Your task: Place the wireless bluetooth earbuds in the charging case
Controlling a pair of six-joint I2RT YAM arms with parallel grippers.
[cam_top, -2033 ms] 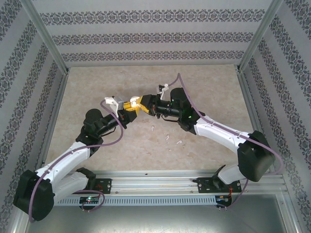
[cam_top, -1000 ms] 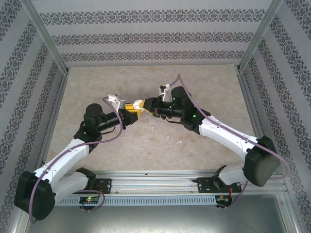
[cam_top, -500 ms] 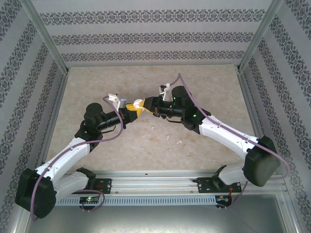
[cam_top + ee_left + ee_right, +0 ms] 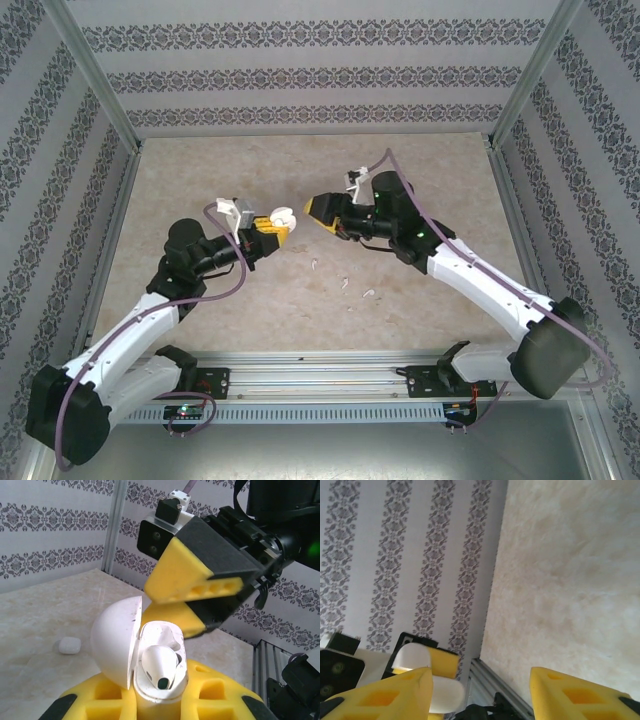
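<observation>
In the left wrist view my left gripper (image 4: 160,692) is shut on the white charging case (image 4: 155,687), which stands upright between its yellow fingers. The lid (image 4: 115,647) hangs open to the left, and one earbud (image 4: 161,666) sits in the case. From above, the case (image 4: 281,216) is held over the table's middle by the left gripper (image 4: 268,233). My right gripper (image 4: 320,210) hovers just to its right, open and empty; its fingers (image 4: 385,695) stand wide apart. Three earbuds lie on the table: (image 4: 314,265), (image 4: 345,282), (image 4: 368,294).
The marble-look table (image 4: 200,170) is walled by patterned panels with metal posts (image 4: 95,90). An aluminium rail (image 4: 320,375) runs along the near edge. One small white rounded box lies on the table behind the case in the left wrist view.
My right gripper has drawn back to the right, away from the case, and opened. The left gripper keeps its hold on the case and has shifted slightly toward the near side.
</observation>
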